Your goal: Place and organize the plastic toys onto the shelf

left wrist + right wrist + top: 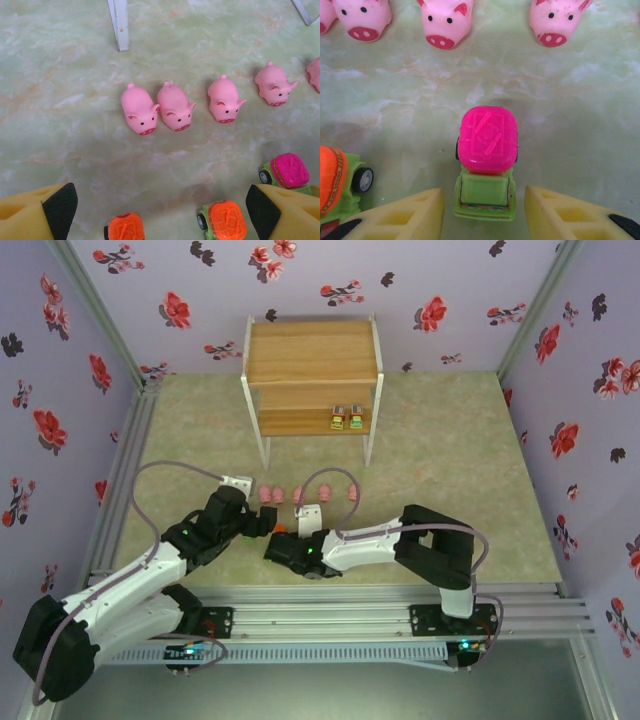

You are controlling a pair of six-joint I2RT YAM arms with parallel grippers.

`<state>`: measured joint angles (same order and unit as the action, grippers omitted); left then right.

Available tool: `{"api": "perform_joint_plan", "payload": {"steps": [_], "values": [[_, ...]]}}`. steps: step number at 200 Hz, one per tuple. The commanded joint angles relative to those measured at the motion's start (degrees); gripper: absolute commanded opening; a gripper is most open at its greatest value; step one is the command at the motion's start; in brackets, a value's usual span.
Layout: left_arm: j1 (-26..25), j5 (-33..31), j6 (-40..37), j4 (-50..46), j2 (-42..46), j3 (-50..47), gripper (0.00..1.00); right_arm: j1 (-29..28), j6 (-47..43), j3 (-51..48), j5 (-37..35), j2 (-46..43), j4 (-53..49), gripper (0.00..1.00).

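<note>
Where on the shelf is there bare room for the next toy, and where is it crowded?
The top board is bare end to end. The lower board is free left of the two trucks at its right end. Crowded: the mat between the pig row and the three loose trucks.

You have the shelf (312, 370) standing at the far middle of the table (450, 460), with two toys (338, 420) side by side at the right end of its lower tier. In front of it, five pigs (297, 495) lie in a row running left to right, the two leftmost just beside each other. Nearer you than that row sit three trucks (223, 220), set apart. The rightmost truck (487, 160) lies between the right gripper's (484, 190) fingers, touching neither.
</note>
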<state>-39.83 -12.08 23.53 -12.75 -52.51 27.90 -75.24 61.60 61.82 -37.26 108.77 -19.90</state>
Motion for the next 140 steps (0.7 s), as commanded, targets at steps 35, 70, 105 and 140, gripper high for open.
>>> {"api": "perform_joint_plan", "payload": {"steps": [35, 70, 105, 140], "values": [[0.33, -1.37, 0.46, -0.93, 0.92, -0.83, 0.91, 1.13, 0.7, 0.88, -2.26, 1.3, 1.59, 0.26], [0.34, -1.28, 0.38, -0.78, 0.84, -0.83, 0.91, 1.76, 0.75, 0.48, -2.38, 1.94, 2.77, 0.25], [0.36, -1.29, 0.31, -0.62, 0.91, -0.94, 0.91, 1.71, 0.62, 1.26, -2.55, 3.47, 2.64, 0.23], [0.37, -1.28, 0.28, -0.57, 0.74, -0.92, 0.91, 1.63, 1.4, 0.57, -2.94, 3.99, 2.44, 0.21]]}}
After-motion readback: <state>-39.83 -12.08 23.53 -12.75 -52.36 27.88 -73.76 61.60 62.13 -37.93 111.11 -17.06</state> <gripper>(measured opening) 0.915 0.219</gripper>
